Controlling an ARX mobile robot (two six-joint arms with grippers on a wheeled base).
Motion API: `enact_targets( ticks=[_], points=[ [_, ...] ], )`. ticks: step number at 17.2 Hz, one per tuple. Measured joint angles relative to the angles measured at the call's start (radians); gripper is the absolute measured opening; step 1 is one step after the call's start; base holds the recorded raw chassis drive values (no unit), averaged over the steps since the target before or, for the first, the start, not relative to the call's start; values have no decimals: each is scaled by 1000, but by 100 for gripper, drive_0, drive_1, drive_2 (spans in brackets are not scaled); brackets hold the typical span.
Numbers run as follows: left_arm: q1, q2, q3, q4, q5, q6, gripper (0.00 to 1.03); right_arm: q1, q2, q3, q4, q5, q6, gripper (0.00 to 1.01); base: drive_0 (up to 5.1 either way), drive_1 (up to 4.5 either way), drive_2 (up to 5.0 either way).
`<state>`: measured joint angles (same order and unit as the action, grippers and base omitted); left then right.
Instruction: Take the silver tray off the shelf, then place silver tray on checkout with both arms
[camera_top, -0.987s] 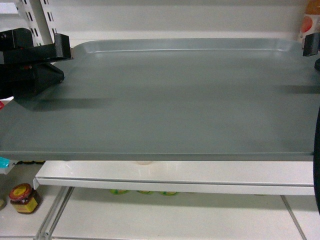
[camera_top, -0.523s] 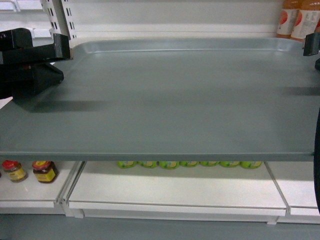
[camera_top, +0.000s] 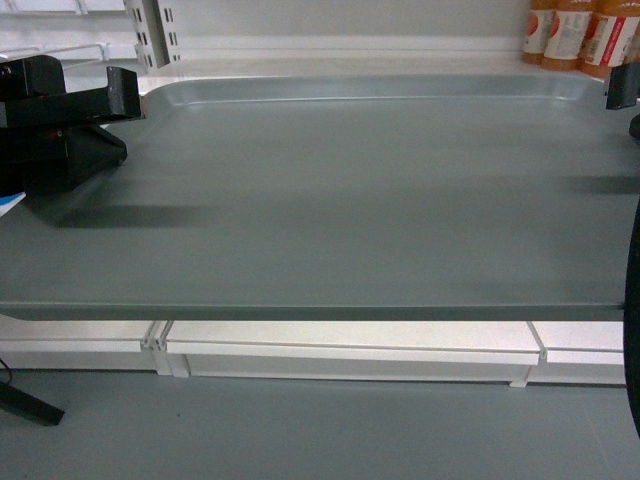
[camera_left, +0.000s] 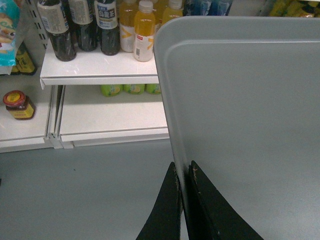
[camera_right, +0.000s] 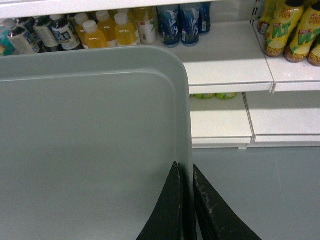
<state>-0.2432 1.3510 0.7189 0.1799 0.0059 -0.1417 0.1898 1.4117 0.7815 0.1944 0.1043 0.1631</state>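
Observation:
The silver tray (camera_top: 350, 200) fills most of the head view, held level in the air in front of the shelf (camera_top: 350, 335) and apart from it. My left gripper (camera_top: 125, 120) is shut on the tray's left rim; in the left wrist view the left gripper (camera_left: 183, 170) pinches the edge of the tray (camera_left: 250, 110). My right gripper (camera_top: 622, 100) is shut on the right rim, and in the right wrist view the right gripper (camera_right: 185, 170) clamps the edge of the tray (camera_right: 90, 140). The checkout is out of view.
Grey floor (camera_top: 300, 430) lies under the tray. Shelf boards (camera_left: 100, 67) carry dark and orange drink bottles (camera_left: 142, 30), with a red-lidded jar (camera_left: 17, 104) lower left. More bottles (camera_right: 290, 30) stand on the right. A black bar (camera_top: 25, 405) crosses the floor at lower left.
The shelves have drawn back behind the tray, and the floor has come into view. Both grippers keep the same hold on the tray.

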Motion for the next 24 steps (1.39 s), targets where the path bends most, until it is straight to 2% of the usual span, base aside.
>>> enact_targets(
  ticks=[24],
  points=[
    [-2,0,2,-3,1,1,3,-1,0,2,-5,1,0,3,7,-408,422]
  ],
)
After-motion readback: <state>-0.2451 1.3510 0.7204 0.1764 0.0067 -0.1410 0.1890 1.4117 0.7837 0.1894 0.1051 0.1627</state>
